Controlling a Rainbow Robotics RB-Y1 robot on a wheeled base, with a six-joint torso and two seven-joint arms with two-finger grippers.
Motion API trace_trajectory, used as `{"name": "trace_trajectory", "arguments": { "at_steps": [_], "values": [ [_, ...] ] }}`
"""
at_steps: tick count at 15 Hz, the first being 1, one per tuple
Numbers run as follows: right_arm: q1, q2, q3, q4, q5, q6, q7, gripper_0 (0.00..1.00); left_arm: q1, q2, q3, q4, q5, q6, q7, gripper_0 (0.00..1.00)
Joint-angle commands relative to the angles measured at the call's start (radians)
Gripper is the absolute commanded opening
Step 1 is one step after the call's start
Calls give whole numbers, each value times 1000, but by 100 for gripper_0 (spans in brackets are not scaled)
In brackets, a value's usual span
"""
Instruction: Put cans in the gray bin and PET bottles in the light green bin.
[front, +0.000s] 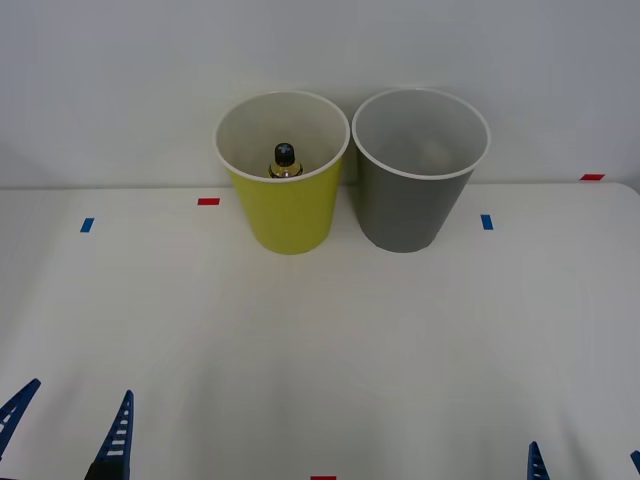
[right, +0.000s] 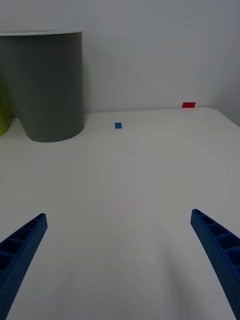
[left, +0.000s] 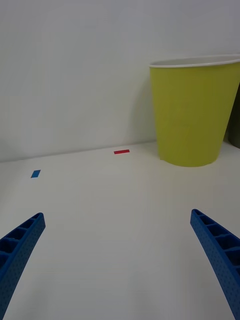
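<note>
Two bins stand far back on the counter (front: 320, 350); the PET bottle (front: 284, 160), apparently upright, sits in the light green bin (front: 288, 215), well beyond both grippers' wide-spread fingers: left gripper (front: 68, 425), right gripper (front: 585, 465). Just right stands the gray bin (front: 410, 205).

Bottle (front: 284, 160) mostly hidden inside green bin (front: 285, 215); just black cap and gold neck visible below rim. Gray bin (front: 405, 215) bottom too dim to tell contents. Left gripper (front: 68, 425) and right gripper (front: 585, 465) cut off at frame edge, fingertips only.
</note>
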Motion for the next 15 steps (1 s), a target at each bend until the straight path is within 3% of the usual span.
{"name": "trace_trajectory", "arguments": {
  "at_steps": [1,6,15],
  "values": [
    [0,0,0,0,0,0,0,100,48,-6,1,0,-6,-36,0,100],
    [0,0,0,0,0,0,0,100,105,-7,1,20,-29,-119,0,100],
    [0,0,0,0,0,0,0,100,108,-9,2,20,-30,-119,0,100]
  ]
}}
